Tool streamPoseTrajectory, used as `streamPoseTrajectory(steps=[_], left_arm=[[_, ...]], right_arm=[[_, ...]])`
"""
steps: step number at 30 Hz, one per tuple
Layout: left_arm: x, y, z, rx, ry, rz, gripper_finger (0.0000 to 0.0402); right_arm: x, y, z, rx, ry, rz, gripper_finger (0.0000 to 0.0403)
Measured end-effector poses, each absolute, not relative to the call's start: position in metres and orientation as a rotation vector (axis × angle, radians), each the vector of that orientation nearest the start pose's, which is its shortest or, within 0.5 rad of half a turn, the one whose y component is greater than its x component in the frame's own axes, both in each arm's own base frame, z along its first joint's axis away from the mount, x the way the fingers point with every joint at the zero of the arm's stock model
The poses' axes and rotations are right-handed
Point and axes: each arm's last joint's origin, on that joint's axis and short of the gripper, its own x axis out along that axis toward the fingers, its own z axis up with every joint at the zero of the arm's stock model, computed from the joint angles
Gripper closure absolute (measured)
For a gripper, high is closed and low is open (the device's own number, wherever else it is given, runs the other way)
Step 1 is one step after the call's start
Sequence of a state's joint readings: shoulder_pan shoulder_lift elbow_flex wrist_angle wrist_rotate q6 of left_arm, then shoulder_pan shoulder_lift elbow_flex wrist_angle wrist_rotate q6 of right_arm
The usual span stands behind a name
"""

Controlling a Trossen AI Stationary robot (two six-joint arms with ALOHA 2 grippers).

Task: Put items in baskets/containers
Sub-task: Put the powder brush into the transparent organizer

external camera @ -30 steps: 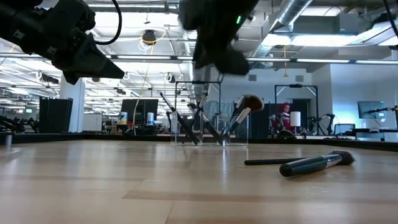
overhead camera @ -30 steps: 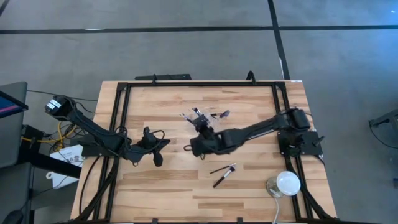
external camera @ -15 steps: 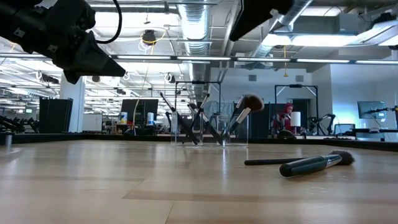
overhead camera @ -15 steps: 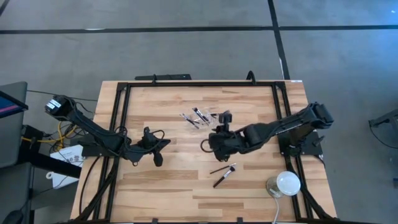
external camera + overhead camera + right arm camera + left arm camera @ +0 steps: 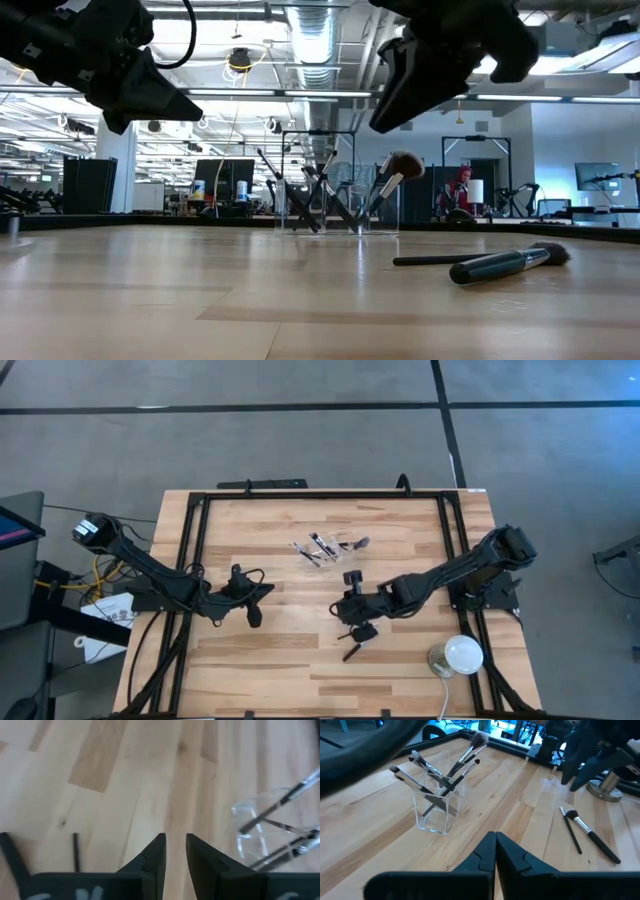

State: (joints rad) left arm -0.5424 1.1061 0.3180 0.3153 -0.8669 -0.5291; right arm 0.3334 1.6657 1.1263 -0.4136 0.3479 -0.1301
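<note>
Retreating from the clear container (image 5: 322, 548), the right gripper (image 5: 352, 622) hovers, slightly parted, over two light, slim, stiff brushes (image 5: 358, 637); grasp mid-handle.

High view looks straight down on the tabletop (image 5: 300, 660); low view looks level across it; both show the clear container (image 5: 338, 182).

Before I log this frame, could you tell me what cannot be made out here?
- Loose brushes: in the high view the right gripper covers part of them.
- Brush count in the clear container: too small in the high view; handles overlap in the low and left wrist views.
- Thin dark rod: cut off behind the right gripper's body in the right wrist view.
</note>
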Motion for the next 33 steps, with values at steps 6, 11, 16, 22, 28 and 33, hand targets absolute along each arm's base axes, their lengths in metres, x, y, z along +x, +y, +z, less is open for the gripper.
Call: streamPoseTrajectory(steps=[6, 11, 16, 22, 28, 33], left_arm=[[0.178, -0.081, 0.169, -0.212, 0.265, 0.401, 0.0396], [0.178, -0.081, 0.169, -0.213, 0.264, 0.401, 0.0396], [0.178, -0.081, 0.169, -0.215, 0.262, 0.400, 0.0396], [0.178, -0.081, 0.169, -0.216, 0.260, 0.400, 0.0396], [0.178, -0.081, 0.169, -0.217, 0.260, 0.399, 0.0396], [0.178, -0.081, 0.169, -0.217, 0.259, 0.400, 0.0396]], right_arm=[[0.321, 0.096, 0.230, -0.405, 0.860, 0.057, 0.0337], [0.312, 0.094, 0.252, -0.385, 0.791, 0.056, 0.0337], [0.306, 0.093, 0.265, -0.373, 0.751, 0.056, 0.0337], [0.306, 0.094, 0.264, -0.377, 0.754, 0.060, 0.0337], [0.305, 0.096, 0.263, -0.415, 0.765, 0.084, 0.0337], [0.305, 0.096, 0.263, -0.415, 0.765, 0.083, 0.0337]])
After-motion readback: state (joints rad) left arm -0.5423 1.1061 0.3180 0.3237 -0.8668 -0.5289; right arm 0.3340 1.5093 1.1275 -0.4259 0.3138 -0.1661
